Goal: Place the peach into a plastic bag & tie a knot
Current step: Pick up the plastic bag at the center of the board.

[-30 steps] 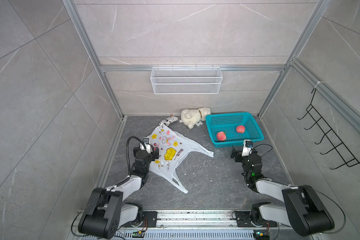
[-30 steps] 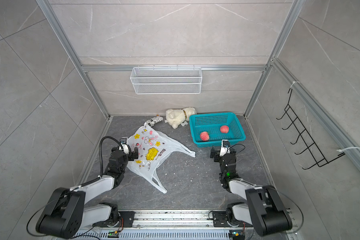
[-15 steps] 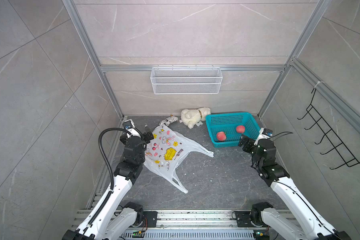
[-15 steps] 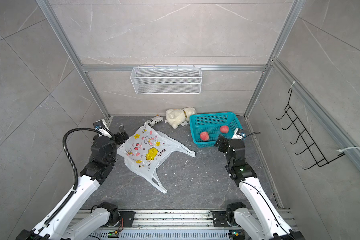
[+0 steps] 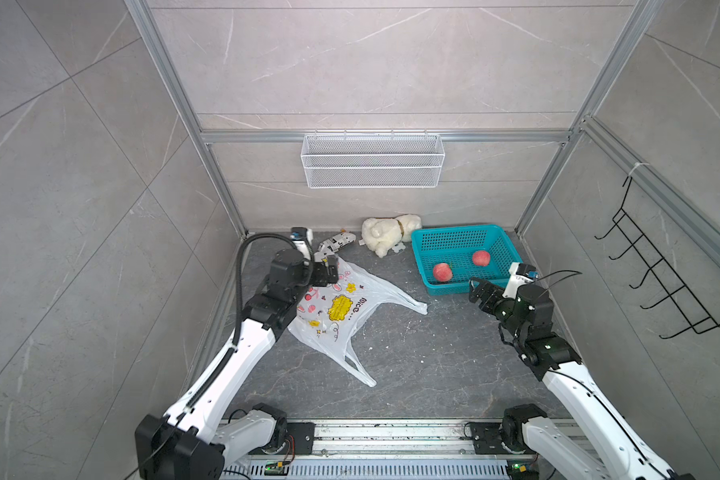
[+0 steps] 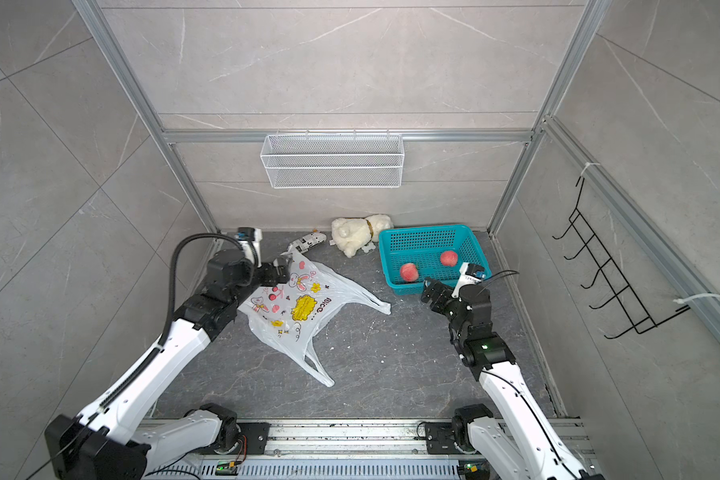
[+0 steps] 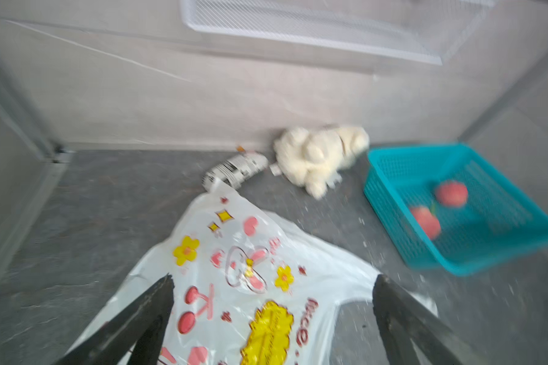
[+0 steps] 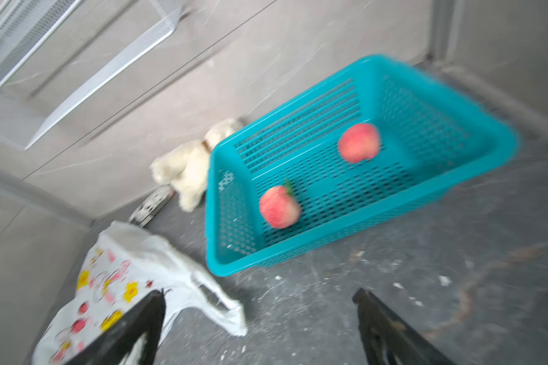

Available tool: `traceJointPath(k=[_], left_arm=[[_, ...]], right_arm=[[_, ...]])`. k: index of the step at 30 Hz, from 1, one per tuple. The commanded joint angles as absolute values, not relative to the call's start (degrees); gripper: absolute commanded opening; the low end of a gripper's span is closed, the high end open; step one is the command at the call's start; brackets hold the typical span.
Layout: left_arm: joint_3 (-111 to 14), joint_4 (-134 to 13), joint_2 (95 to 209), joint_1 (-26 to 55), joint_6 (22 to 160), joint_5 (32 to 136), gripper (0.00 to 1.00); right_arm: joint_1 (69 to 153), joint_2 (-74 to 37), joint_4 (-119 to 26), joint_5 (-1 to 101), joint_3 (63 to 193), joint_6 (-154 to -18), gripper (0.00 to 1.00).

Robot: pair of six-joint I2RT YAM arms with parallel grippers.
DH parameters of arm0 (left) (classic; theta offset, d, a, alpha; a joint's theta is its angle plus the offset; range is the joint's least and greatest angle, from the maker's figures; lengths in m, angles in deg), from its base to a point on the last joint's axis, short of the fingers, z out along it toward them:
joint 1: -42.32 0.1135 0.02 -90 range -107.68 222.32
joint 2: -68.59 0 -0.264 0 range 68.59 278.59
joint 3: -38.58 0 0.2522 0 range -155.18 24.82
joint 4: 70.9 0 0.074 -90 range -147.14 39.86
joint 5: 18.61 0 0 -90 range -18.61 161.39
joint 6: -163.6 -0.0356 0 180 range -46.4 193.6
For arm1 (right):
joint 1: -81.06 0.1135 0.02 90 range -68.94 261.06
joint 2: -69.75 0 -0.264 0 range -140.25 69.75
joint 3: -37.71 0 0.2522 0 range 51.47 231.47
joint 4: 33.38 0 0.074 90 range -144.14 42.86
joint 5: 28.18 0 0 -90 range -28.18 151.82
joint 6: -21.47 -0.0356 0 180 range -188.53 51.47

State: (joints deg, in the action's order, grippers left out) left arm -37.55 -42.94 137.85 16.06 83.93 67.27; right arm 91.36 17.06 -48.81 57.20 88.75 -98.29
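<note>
The plastic bag point(image 5: 341, 307) lies flat and empty on the dark floor, printed side up, in both top views. Its two handles point(image 5: 412, 305) lie loose and apart, and no knot shows. Two peaches point(image 5: 442, 272) point(image 5: 481, 258) sit in the teal basket point(image 5: 429, 286). My left gripper point(image 5: 329, 270) hovers open over the bag's far left part; the left wrist view shows the bag point(image 7: 250, 284) between its spread fingers point(image 7: 159, 297). My right gripper point(image 5: 476, 291) is open and empty above bare floor, just in front of the basket, and the nearer peach point(image 8: 280, 207) is ahead of it.
A cream plush toy point(image 5: 385, 237) and a small black-and-white packet point(image 5: 336, 241) lie against the back wall. A white wire shelf point(image 5: 373, 166) hangs on that wall, and a black hook rack point(image 5: 657, 282) on the right wall. Metal frame posts stand at the corners.
Both arms have risen from low folded poses and reached forward. The left gripper went over the bag's far left part, the right one toward the basket's front. The bag and peaches have not moved.
</note>
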Motion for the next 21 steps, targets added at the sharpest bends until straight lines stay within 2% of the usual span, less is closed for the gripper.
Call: traceJointPath(k=[1, 4, 8, 12, 16, 21], left_arm=[[-43.3, -28.0, 146.0, 8.9, 75.9, 72.2, 1.00], [-47.7, -19.1, 155.4, 3.8, 74.1, 66.6, 1.00], [-53.2, -11.5, 164.8, 3.3, 74.7, 65.1, 1.00], [-58.2, -7.0, 172.1, 3.3, 74.5, 63.9, 0.99], [-63.4, -2.1, 180.3, 3.4, 75.0, 59.0, 0.90], [-65.2, -3.8, 183.9, 3.5, 76.3, 60.7, 0.76]], right_arm=[[93.9, 8.7, -42.8, 40.5, 88.9, -99.2, 0.85], [97.7, 4.3, -41.2, 41.2, 89.0, -99.1, 0.84], [102.4, 2.4, -41.7, 46.9, 89.2, -96.9, 0.83], [102.8, 0.8, -41.1, 48.6, 88.4, -98.1, 0.83], [102.8, 1.0, -41.6, 50.3, 88.1, -98.6, 0.83], [102.8, 1.5, -42.7, 52.9, 87.9, -98.6, 0.83]])
